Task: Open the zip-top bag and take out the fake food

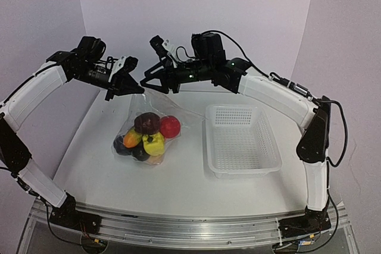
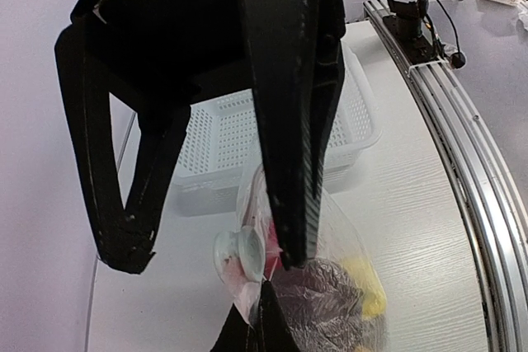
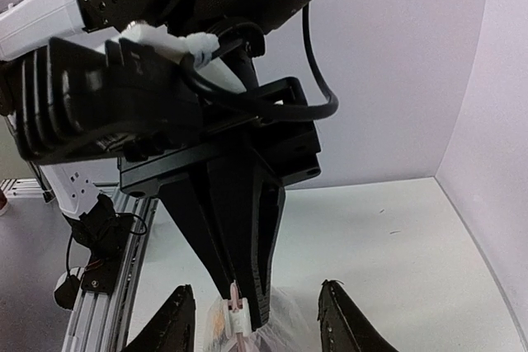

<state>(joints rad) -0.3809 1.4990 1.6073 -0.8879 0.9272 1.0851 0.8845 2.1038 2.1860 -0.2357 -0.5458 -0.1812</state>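
The zip-top bag [image 1: 150,106] hangs from its top corner, its lower part resting on the table with the fake food [image 1: 146,136] inside: dark purple, red, yellow and orange pieces. My left gripper [image 1: 138,90] is shut on the bag's top edge at the pink-white zip piece [image 3: 237,312]; in the left wrist view [image 2: 264,315] its fingers pinch the plastic [image 2: 346,237]. My right gripper [image 1: 156,85] is open, with its fingers [image 3: 332,315] spread either side of the left gripper's tip. Both right fingers are clear of the bag.
A white mesh basket [image 1: 212,144] stands right of the bag and also shows in the left wrist view [image 2: 351,125]. The metal rail [image 2: 450,113] runs along the table's near edge. White walls close the back and sides.
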